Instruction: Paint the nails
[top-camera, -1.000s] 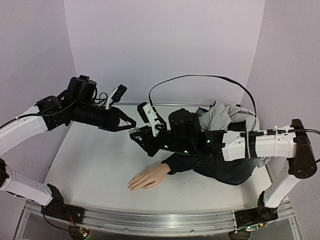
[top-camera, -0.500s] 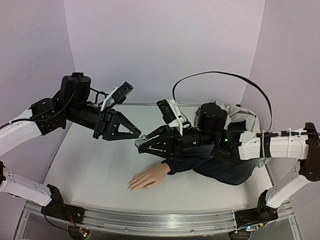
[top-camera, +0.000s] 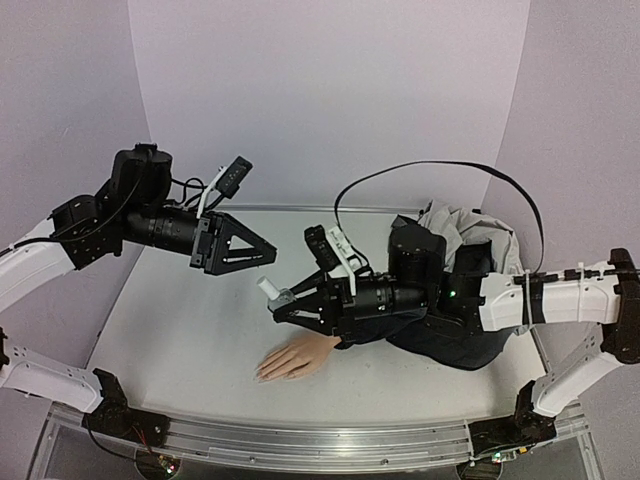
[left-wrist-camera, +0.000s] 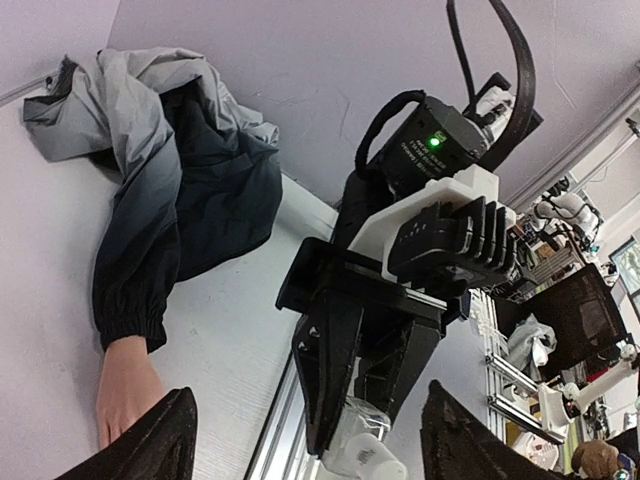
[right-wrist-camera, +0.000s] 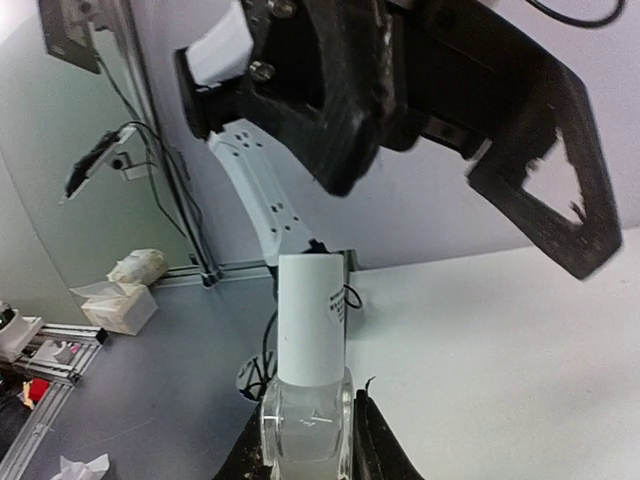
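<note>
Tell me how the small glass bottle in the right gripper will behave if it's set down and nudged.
The bottle looks tall and narrow, its long white cap rising above a small clear body, so it would probably tip easily. The smooth glass may slip in the right gripper and would likely break if dropped.

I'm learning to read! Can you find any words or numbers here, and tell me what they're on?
Nothing can be read for sure.
Print on the white cap of the bottle: too blurred to read.
Lettering on the right arm's motor, by its green light: too small to read.
</note>
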